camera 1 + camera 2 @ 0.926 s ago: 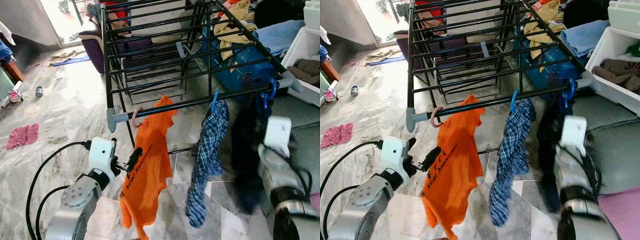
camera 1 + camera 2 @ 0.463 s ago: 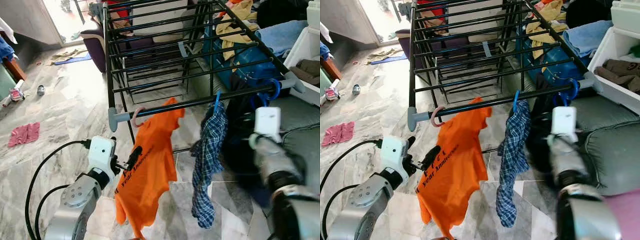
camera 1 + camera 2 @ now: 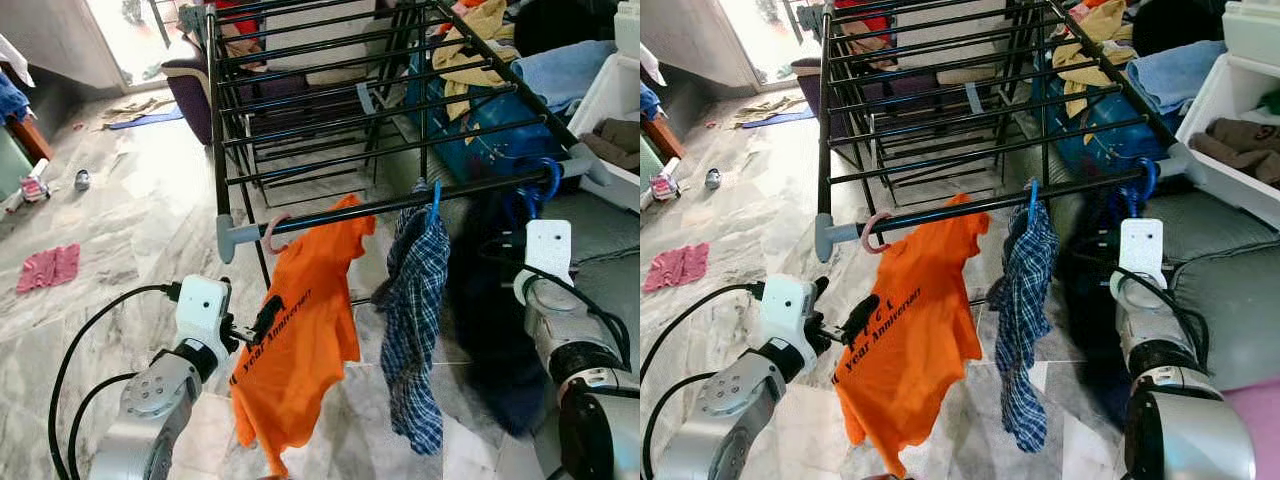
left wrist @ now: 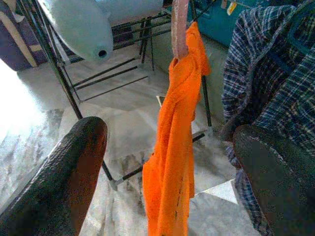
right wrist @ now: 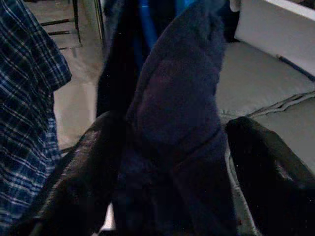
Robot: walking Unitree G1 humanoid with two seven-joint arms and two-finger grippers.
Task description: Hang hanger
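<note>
Three garments on the drying rack's [image 3: 300, 222] front rail: orange shirt [image 3: 295, 340] on pink hanger [image 3: 272, 232], plaid shirt [image 3: 415, 310], dark garment [image 5: 172, 123] on blue hanger [image 3: 545, 180]. Left gripper [image 4: 167, 162] spread open facing the orange shirt. Right gripper [image 5: 167, 162] spread around the dark garment, grip uncertain.

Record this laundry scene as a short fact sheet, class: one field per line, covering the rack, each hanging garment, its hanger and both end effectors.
Rack: black drying rack
Orange T-shirt: on pink hanger, front rail
Checked shirt: on blue hanger, same rail
Dark garment: hangs from the rail's right end
Left end effector: open, beside the orange T-shirt
Right end effector: open, fingers either side of the dark garment
</note>
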